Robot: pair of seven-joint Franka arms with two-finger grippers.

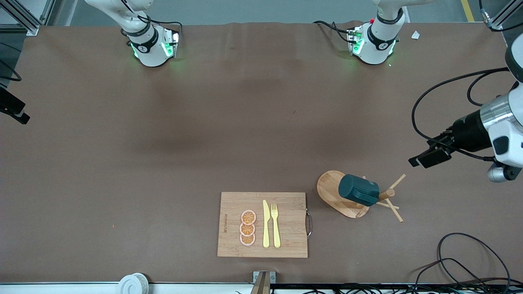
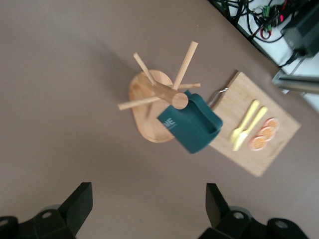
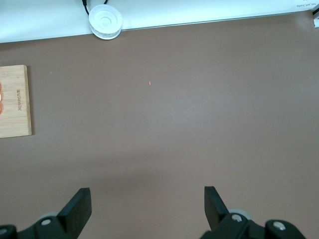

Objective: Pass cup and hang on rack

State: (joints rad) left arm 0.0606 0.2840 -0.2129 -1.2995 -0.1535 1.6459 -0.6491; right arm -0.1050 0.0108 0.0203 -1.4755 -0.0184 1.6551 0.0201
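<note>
The dark teal cup (image 1: 358,190) hangs tilted on a peg of the light wooden rack (image 1: 330,188), which stands beside the cutting board toward the left arm's end of the table. The left wrist view shows the cup (image 2: 192,127) against the rack's post (image 2: 178,99), with thin pegs fanning out above the oval base. My left gripper (image 2: 148,199) is open and empty, up in the air and apart from the rack. My right gripper (image 3: 147,201) is open and empty too, high over bare table toward the right arm's end.
A bamboo cutting board (image 1: 290,241) lies near the front edge, carrying a yellow knife (image 1: 266,224), a yellow fork (image 1: 275,224) and three orange slices (image 1: 247,228). A white roll (image 1: 132,283) sits at the table's front edge. Black cables (image 1: 461,261) lie near the front corner.
</note>
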